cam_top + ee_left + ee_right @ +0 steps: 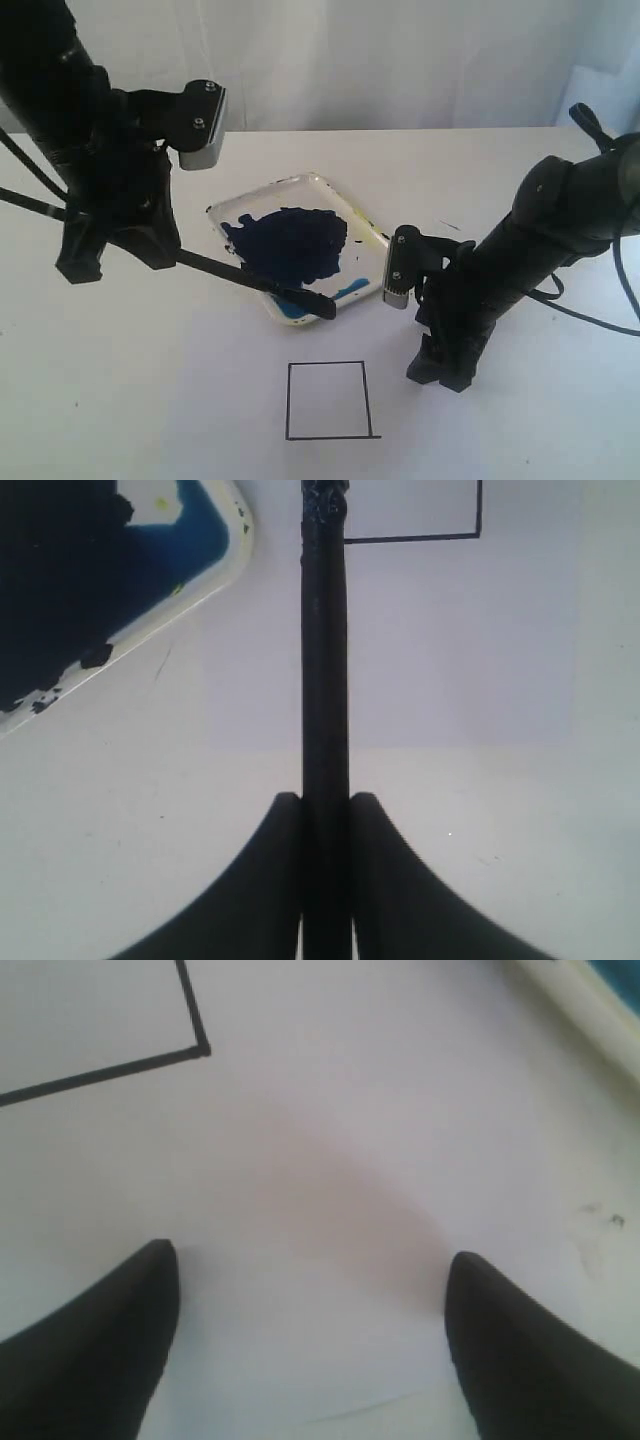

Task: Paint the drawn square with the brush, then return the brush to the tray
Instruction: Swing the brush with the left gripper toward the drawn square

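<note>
Nearest the exterior camera lies the drawn square (327, 400), a thin black outline on the white table (150, 400). Its interior is clean white, so painting has not yet begun.

Left gripper (325, 800): jaws pressed against the brush (250, 277), pinching the black handle near its middle. The shaft runs straight out ahead of the jaws, and the long reach lets the arm stay clear of the wet paint. The dark bristle end hangs at the near rim of the tray (297, 179), which holds a large dark blue blotch with light blue and yellow smears. Judgement: the tip has been loaded and the carry towards the square is the step in hand.

Position of the square relative to the tool: it sits ahead of the bristle tip, on the camera side of the tray, near but apart from it. Whether the tip touches the rim cannot be told.

Right gripper (310, 1260): jaws spread wide, holding nothing, low over bare table just beside the square's corner, to the right of the square. Judgement: parked clear of the brush's path.
</note>
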Controlling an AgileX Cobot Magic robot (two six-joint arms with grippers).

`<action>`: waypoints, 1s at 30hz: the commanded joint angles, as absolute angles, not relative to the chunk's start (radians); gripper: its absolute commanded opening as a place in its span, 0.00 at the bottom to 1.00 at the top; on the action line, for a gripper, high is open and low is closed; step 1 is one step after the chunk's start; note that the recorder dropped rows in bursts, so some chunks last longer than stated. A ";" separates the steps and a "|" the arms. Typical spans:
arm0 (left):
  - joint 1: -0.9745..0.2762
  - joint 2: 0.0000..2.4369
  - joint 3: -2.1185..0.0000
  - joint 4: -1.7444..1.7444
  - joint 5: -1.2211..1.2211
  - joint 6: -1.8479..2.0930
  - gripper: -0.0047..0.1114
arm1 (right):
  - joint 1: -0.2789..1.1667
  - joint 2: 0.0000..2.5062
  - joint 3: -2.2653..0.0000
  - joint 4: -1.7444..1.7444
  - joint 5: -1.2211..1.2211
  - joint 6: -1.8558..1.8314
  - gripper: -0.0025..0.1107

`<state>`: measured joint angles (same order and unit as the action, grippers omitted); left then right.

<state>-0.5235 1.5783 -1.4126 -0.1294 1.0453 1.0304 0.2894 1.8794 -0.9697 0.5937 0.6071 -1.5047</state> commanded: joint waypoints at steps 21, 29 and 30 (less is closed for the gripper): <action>-0.570 1.771 -1.407 -0.209 1.014 1.019 0.04 | 0.290 1.888 -0.965 0.584 0.597 -1.504 0.63; -0.570 1.816 -1.407 -0.217 0.991 1.019 0.04 | 0.290 1.888 -0.965 0.584 0.597 -1.494 0.63; -0.570 1.816 -1.407 -0.215 0.983 1.019 0.04 | 0.290 1.888 -0.965 0.584 0.597 -1.494 0.63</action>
<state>-0.5665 1.8196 -1.4126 -0.1966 0.9752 1.0245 0.2894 1.8794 -0.9697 0.5957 0.6071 -1.4986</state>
